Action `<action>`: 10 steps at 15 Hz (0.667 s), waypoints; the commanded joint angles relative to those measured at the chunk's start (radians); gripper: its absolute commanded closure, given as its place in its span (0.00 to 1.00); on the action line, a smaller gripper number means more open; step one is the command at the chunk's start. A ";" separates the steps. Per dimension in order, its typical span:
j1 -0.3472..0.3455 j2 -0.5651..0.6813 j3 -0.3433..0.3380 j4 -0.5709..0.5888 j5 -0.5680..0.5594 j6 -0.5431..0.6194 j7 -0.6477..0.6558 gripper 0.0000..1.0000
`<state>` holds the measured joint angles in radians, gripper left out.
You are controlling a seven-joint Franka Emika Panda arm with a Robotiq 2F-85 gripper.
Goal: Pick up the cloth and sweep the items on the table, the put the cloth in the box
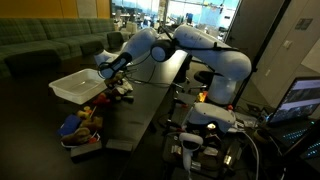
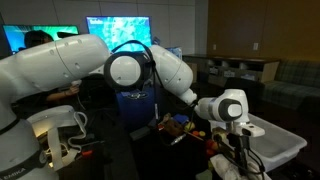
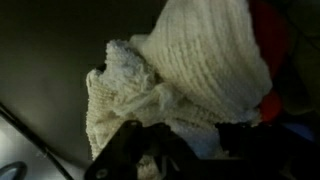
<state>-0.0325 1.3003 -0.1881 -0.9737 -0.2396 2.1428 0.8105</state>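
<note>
The off-white knitted cloth [image 3: 190, 70] fills most of the wrist view, bunched up. My gripper [image 3: 185, 140] comes in from the bottom, its dark fingers [image 3: 130, 145] shut on the cloth's lower edge. Red items [image 3: 270, 40] show behind the cloth at the right. In an exterior view the gripper [image 1: 112, 72] hangs low over the black table [image 1: 145, 110], just right of the white box [image 1: 78, 85]. Seen from the opposite side, the wrist [image 2: 232, 108] stands before the box [image 2: 278, 142], with colourful items [image 2: 180, 125] to its left.
A heap of colourful things [image 1: 80, 126] lies below the box at the table's near end. A green sofa [image 1: 50, 45] stands behind. Equipment and cables [image 1: 210, 130] crowd the robot's base, with a lit screen [image 1: 300, 100] at the right.
</note>
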 commanded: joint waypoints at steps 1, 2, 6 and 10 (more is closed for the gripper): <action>0.025 0.000 0.098 0.004 0.057 -0.008 -0.012 0.94; 0.040 0.001 0.120 -0.002 0.059 0.001 -0.006 0.94; 0.106 0.008 0.201 0.002 0.059 0.004 0.012 0.94; 0.183 0.010 0.269 0.016 0.056 -0.005 0.031 0.94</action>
<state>0.1041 1.2950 0.0328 -0.9736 -0.2101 2.1429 0.8230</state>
